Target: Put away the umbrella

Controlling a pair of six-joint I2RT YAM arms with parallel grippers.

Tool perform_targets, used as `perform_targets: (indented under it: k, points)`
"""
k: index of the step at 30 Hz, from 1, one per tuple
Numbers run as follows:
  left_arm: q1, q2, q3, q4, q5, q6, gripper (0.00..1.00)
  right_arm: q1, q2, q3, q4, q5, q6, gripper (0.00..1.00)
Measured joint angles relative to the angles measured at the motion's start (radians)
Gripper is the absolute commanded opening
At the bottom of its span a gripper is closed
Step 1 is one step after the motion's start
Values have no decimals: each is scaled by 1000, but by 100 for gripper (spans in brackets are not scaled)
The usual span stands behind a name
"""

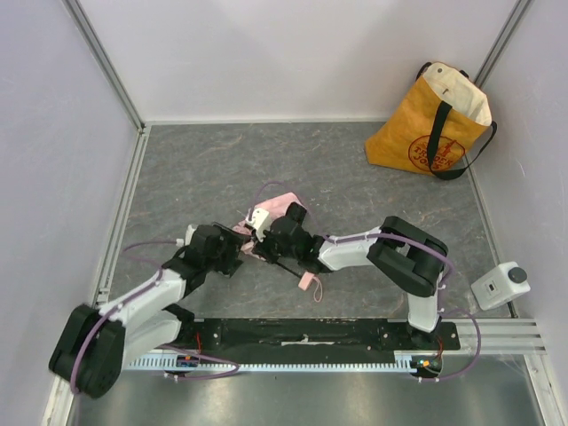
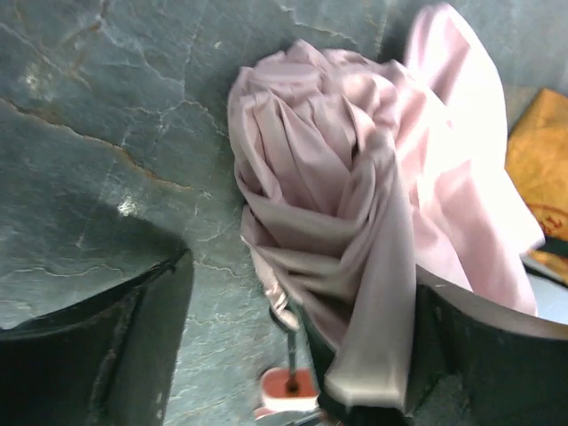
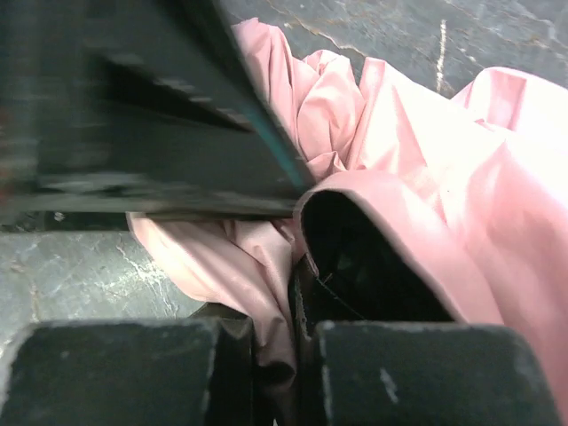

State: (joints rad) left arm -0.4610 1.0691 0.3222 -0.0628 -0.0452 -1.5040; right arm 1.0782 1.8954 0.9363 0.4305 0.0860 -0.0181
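Note:
The umbrella [image 1: 282,206] is a crumpled bundle of pale pink fabric on the grey floor at centre. Its thin black shaft [image 1: 286,268] runs toward the near right to a small pink handle [image 1: 305,281] with a strap. My left gripper [image 1: 238,247] sits at the bundle's left side. In the left wrist view its jaws are wide apart and the fabric [image 2: 346,204] lies between them, draped on the right finger [image 2: 484,351]. My right gripper [image 1: 272,234] is on the bundle, shut on a fold of pink fabric [image 3: 271,293].
A yellow tote bag [image 1: 432,124] stands open in the back right corner. A white device [image 1: 501,284] sits by the right end of the front rail [image 1: 311,337]. Grey walls close in the floor on three sides.

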Motion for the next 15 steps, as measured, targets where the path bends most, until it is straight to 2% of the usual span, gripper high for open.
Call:
perform_targets:
  k: [2, 10, 15]
  points:
    - [13, -104, -48, 6, -9, 36, 94, -67, 18, 10, 20, -153, 35, 0]
    - [50, -513, -188, 43, -35, 204, 96, -225, 117, 68, 60, -555, 127, 0]
    - [52, -565, -192, 64, -17, 304, 96, -328, 232, 200, -34, -838, 185, 0]
